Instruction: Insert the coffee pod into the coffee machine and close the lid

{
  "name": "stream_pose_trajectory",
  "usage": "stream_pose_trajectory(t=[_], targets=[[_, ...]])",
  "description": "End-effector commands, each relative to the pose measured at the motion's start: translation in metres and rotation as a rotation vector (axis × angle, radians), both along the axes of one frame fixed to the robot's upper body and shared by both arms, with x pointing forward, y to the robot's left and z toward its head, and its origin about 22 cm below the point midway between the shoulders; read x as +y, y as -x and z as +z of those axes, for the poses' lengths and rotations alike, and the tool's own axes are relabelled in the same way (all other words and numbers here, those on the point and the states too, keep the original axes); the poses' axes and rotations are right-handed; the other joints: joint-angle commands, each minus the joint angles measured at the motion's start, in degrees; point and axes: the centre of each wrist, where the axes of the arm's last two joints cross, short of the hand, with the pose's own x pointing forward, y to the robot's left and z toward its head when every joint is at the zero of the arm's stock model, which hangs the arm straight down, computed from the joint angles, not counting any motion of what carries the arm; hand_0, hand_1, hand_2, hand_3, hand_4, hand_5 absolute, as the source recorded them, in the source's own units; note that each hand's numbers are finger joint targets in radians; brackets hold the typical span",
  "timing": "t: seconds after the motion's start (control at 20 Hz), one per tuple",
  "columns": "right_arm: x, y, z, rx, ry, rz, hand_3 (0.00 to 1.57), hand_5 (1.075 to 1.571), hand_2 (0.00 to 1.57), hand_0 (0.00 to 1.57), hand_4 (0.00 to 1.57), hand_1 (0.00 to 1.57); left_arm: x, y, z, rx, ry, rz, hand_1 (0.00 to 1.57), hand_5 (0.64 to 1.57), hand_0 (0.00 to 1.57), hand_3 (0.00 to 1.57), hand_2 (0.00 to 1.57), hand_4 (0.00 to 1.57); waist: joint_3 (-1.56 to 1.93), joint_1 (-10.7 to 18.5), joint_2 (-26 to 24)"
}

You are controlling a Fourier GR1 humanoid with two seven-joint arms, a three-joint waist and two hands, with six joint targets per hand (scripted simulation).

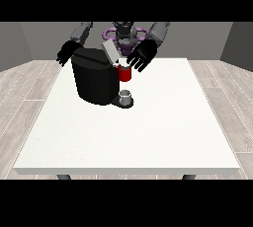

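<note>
Black coffee machine (pixel 94 80) on white worktop (pixel 148 132), lid (pixel 109 51) tilted up. Hand at view's right (pixel 142 56), fingers spread, hovers just above red pod holder (pixel 125 74); pod itself not discernible. Hand at view's left (pixel 66 53), fingers relaxed, behind machine. Small cup (pixel 126 94) below.

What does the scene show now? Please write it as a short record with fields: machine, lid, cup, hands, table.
machine: black coffee machine with a red front part, at the table's far side
lid: grey lid raised, tilted, not closed
cup: small grey cup on the machine's base
hand at the view's right: fingers spread, above the red part
hand at the view's left: fingers spread, behind the machine
table: white table
</note>
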Motion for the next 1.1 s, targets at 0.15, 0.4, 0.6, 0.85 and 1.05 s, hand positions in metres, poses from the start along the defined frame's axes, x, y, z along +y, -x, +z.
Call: stream_pose_trajectory(t=[0.15,0.4,0.6,0.85,1.05], targets=[[0.001,0.005,-0.023,0.030,0.002,-0.012,0.00,1.571,0.00,0.00,0.46,0.00,-0.026,-0.001,-0.015,0.026,-0.002,-0.036,1.07,1.571,1.07,0.97,1.12,0.36,-0.02,1.8,-1.1],[0.001,0.001,-0.016,-0.014,-0.011,-0.028,0.00,1.571,0.00,0.00,0.41,0.00,-0.009,0.001,-0.009,-0.001,-0.093,-0.070,0.57,1.571,0.57,0.64,0.81,0.24,-0.02,1.7,1.4],[-0.011,0.004,-0.009,0.018,0.003,-0.002,0.00,1.571,0.00,0.00,0.35,0.00,0.001,0.002,-0.029,0.034,-0.128,-0.033,0.00,1.571,0.00,0.00,0.00,0.00,-0.03,0.2,0.1],[-0.003,-0.002,0.000,-0.005,0.002,-0.011,0.00,1.571,0.00,0.00,0.39,0.00,-0.001,0.000,-0.007,0.022,-0.131,-0.037,0.00,1.571,0.00,0.00,0.00,0.00,-0.03,0.2,0.0],[-0.008,0.004,-0.025,0.027,0.022,-0.052,0.00,1.571,0.00,0.00,0.42,0.00,-0.023,0.000,-0.005,0.056,-0.143,-0.074,0.00,1.571,0.00,0.00,0.00,0.00,-0.02,2.2,-3.0]])
